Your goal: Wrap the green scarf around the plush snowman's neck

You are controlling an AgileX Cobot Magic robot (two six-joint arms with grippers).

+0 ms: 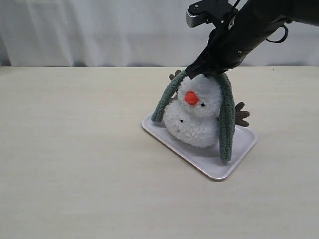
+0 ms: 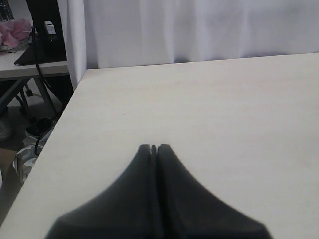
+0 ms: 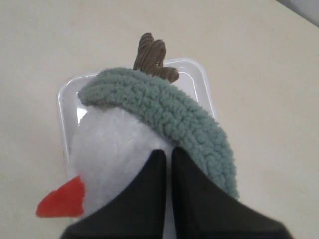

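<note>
The plush snowman (image 1: 197, 122) sits on a white tray (image 1: 219, 169), its orange nose (image 1: 191, 98) facing forward. The green scarf (image 1: 228, 119) is draped over the top of its head, one end hanging down each side. My right gripper (image 1: 198, 73) sits at the crown of the head, touching the scarf's top. In the right wrist view its jaws (image 3: 168, 152) are pressed almost together against the white head (image 3: 109, 144), with the scarf (image 3: 169, 107) lying just beside one finger, not between them. My left gripper (image 2: 154, 148) is shut and empty over bare table, out of the exterior view.
A brown twig arm (image 1: 241, 114) sticks out on the snowman's right side, and another (image 3: 152, 55) shows behind the scarf. The tray rim (image 3: 67, 99) surrounds the toy. A white curtain hangs behind the table, and the table's left edge (image 2: 60, 124) drops to a cluttered floor.
</note>
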